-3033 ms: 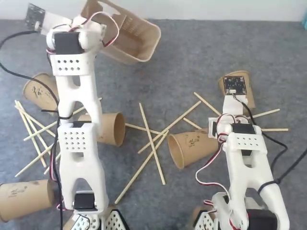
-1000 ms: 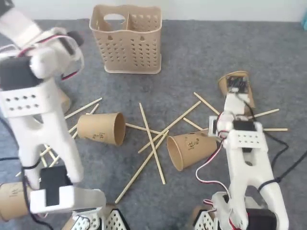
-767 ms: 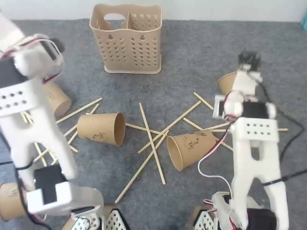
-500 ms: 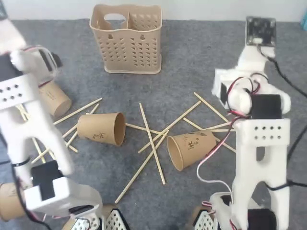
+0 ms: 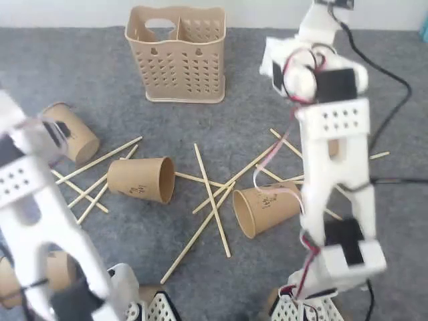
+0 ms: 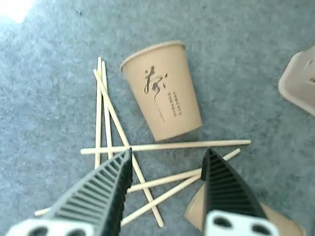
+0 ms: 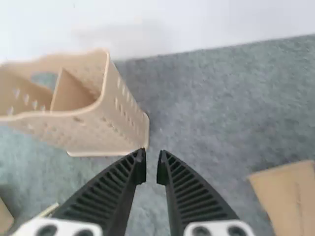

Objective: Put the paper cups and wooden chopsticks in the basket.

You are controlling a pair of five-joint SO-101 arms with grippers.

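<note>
Your left gripper (image 6: 169, 156) has its fingers spread wide with nothing between them. It hangs above a paper cup (image 6: 162, 93) lying on its side on the grey carpet (image 6: 256, 59). Dark brush lettering (image 6: 156, 82) and a line of small print run down the cup's side, and chopsticks (image 6: 165, 145) cross just beside its base. Your right gripper (image 7: 151, 162) has its fingers nearly together, gripping nothing, near the upright basket (image 7: 74, 118). Two more cups (image 5: 142, 179) (image 5: 267, 207) carrying the same dark marks lie on their sides among scattered chopsticks mid-carpet, well apart from the basket.
</note>
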